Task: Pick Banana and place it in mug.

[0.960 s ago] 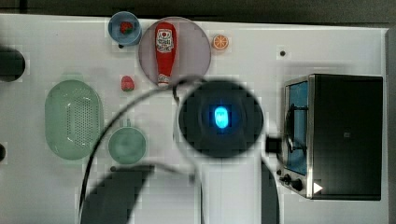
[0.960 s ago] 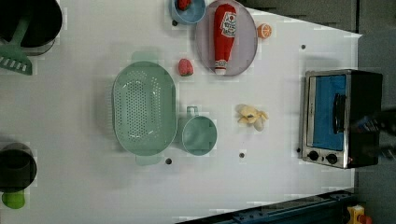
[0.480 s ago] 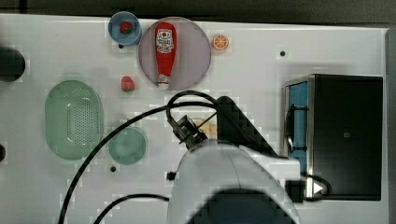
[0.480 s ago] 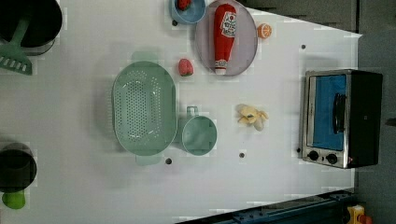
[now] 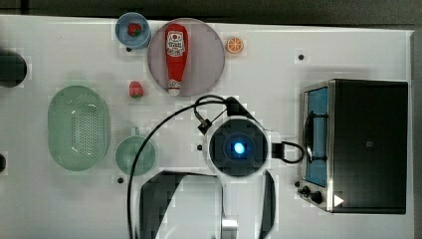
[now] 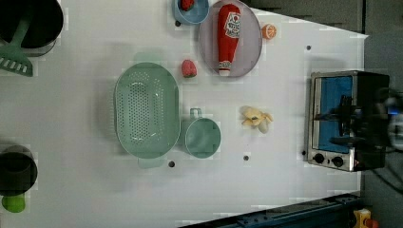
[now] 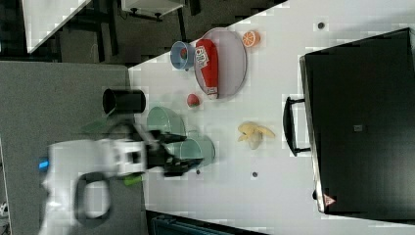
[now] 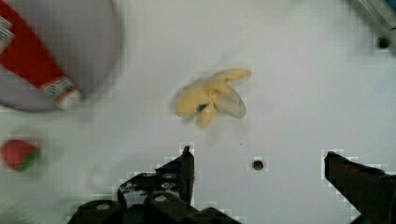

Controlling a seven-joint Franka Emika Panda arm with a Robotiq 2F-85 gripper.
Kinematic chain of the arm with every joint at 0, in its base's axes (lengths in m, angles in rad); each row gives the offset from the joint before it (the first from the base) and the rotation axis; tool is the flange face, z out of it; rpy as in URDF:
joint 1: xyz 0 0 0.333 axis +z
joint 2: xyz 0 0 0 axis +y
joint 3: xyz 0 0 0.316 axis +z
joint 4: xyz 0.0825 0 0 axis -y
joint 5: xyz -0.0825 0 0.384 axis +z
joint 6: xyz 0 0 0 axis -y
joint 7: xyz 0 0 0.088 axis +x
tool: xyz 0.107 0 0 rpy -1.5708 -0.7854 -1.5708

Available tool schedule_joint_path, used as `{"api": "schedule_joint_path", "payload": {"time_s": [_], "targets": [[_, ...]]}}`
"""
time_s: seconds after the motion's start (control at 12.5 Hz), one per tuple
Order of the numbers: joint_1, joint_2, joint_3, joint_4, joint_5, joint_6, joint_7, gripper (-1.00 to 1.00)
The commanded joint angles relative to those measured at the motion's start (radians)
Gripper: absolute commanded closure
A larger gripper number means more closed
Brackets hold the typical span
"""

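The banana (image 6: 256, 118), a pale yellow peeled bunch, lies on the white table between the mug and the toaster oven; it also shows as the banana (image 7: 254, 132) and the banana (image 8: 210, 95). The mug (image 6: 203, 137) is a small round teal cup standing upright next to the colander, seen too as the mug (image 5: 135, 155). My gripper (image 8: 258, 153) hangs above the table, open and holding nothing. The banana lies a little beyond the fingertips and apart from them. In the top view my wrist (image 5: 238, 147) covers the banana.
A green colander (image 6: 146, 109) stands beside the mug. A purple plate (image 6: 252, 42) carries a ketchup bottle (image 6: 227, 38). Near it are a blue bowl (image 6: 190, 12), a loose strawberry (image 6: 188, 69) and an orange half (image 6: 269, 31). A toaster oven (image 6: 342, 118) stands at the left view's right.
My arm has come down over the table and now shows blurred in front of the toaster oven in the left view. The banana and the mug have not moved.
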Motion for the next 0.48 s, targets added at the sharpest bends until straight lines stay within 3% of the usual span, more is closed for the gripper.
{"api": "schedule_joint_path", "payload": {"time_s": [0.08, 0.48], "targets": [[-0.004, 0.027, -0.007, -0.102, 0.008, 0.125, -0.101, -1.0], [-0.005, 0.179, -0.041, -0.152, 0.006, 0.295, -0.479, -1.0]]}}
